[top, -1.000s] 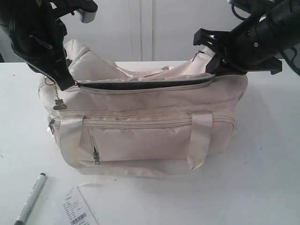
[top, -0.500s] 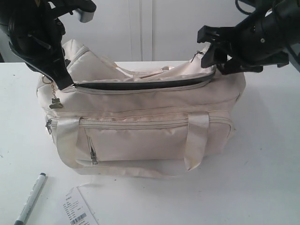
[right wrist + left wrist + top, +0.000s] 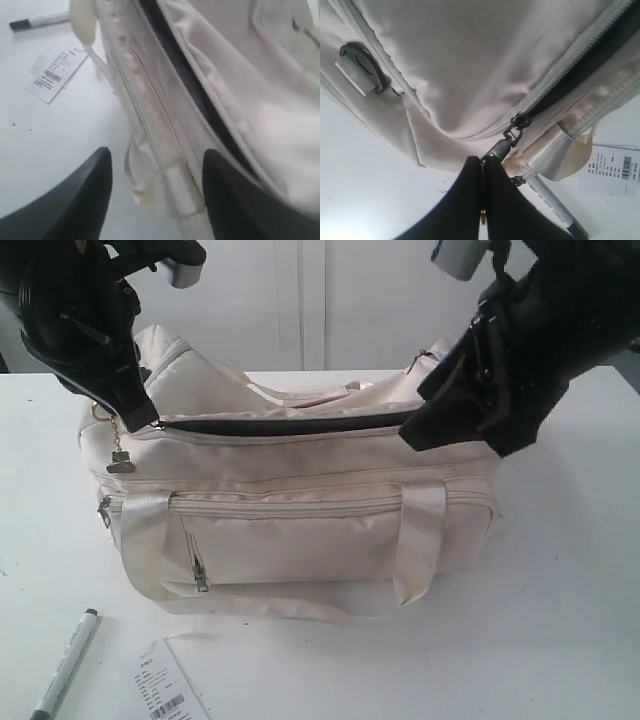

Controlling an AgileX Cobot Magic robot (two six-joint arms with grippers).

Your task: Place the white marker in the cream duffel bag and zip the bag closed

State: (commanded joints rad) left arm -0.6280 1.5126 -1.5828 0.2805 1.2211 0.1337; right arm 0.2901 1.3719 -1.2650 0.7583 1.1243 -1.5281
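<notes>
We start at the left gripper (image 3: 482, 162), whose two dark fingers are pressed together on the zipper pull (image 3: 504, 146) at the end of the top zipper (image 3: 290, 423). Seen from the exterior view, that is the ten o'clock corner of the cream duffel bag (image 3: 300, 530), with a small gold charm (image 3: 121, 462) dangling just below. The right gripper (image 3: 156, 156) hovers at the bag's two o'clock corner with its fingers standing well apart. The bag's seam and strap lie under the gap, but nothing is clamped. Between the two grippers the top zipper gapes as a long dark slit showing the black lining. The white marker (image 3: 68, 660) lies on the table (image 3: 560, 620) at about seven o'clock from the bag, well apart from it and just beside a barcoded paper tag (image 3: 165, 690). We judge the opening step done and the marker not yet fetched. The next move calls for a free gripper to come down over the marker's barrel, close on it, carry it to the slit and drop it in. Only after that can the pull be drawn across.
</notes>
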